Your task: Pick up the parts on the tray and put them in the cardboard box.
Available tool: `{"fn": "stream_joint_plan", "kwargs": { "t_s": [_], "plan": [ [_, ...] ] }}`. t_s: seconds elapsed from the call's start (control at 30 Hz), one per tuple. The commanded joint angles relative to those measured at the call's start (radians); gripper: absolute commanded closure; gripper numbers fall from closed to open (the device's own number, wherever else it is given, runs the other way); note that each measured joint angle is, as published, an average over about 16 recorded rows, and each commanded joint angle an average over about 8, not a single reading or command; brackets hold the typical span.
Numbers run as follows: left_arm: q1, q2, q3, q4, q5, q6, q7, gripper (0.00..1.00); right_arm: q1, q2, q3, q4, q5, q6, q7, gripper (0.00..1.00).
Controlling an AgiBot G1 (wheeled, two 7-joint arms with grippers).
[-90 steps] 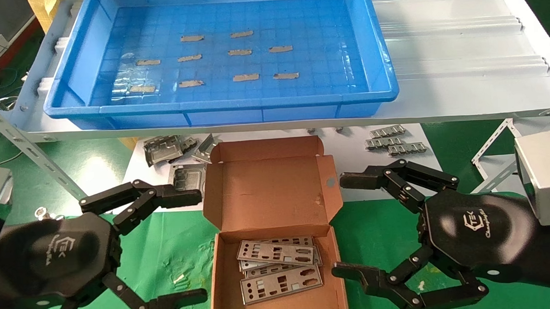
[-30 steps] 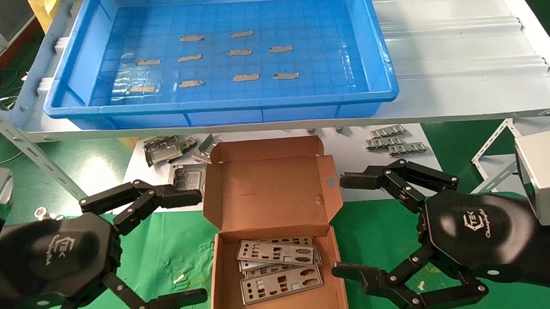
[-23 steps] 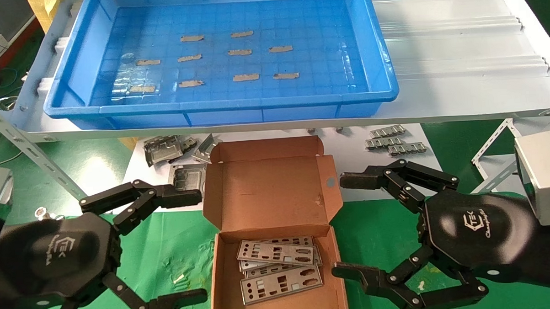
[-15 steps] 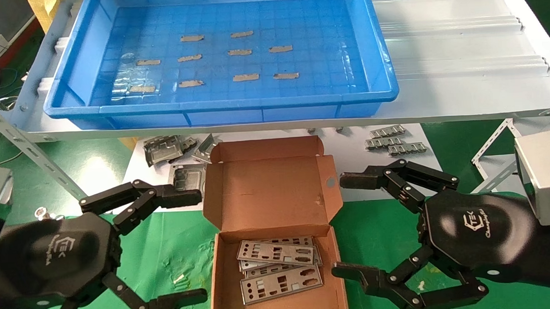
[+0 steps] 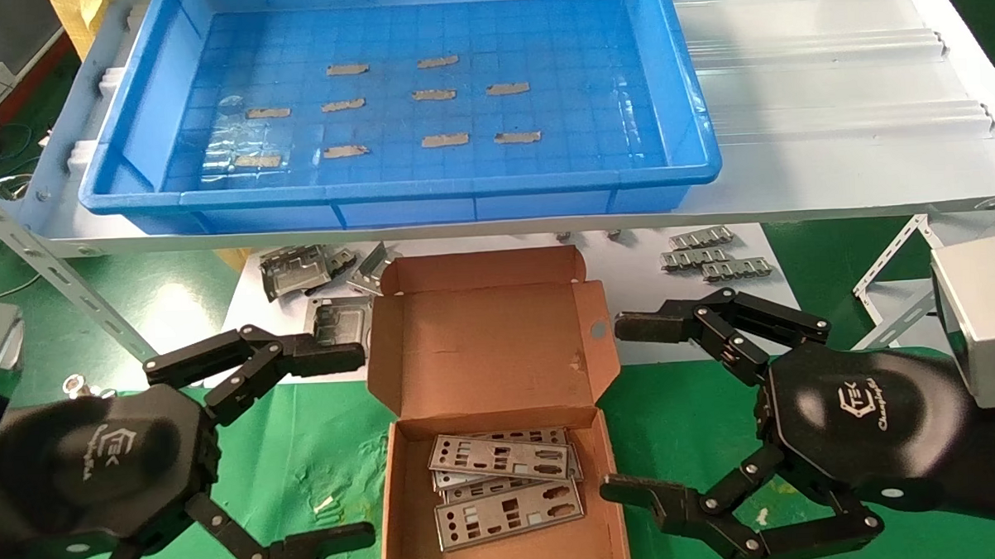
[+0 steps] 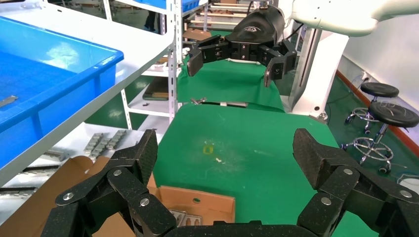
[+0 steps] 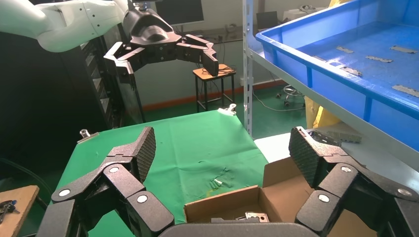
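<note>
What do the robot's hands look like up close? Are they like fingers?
Not really. The left gripper and right gripper are each matte black, with two jointed linkage fingers studded with silver rivets and ending in textured pads. Each grows from a rounded hexagonal black palm with a white logo, on a silver-grey wrist block.

Left end effector (image 5: 363, 445) spread wide; right end effector (image 5: 614, 408) — likewise.
</note>
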Motion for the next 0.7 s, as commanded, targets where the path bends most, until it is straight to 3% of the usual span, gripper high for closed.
{"fn": "stream_joint_plan", "kwargs": {
  "t_s": [0.03,0.7],
  "plan": [
    [0.000,0.000,0.000,0.000,0.000,0.000,0.000,0.00,0.000,0.000,0.000,0.000,0.000,0.000,0.000,0.00],
    [0.000,0.000,0.000,0.000,0.000,0.000,0.000,0.00,0.000,0.000,0.000,0.000,0.000,0.000,0.000,0.00]
  ]
}}
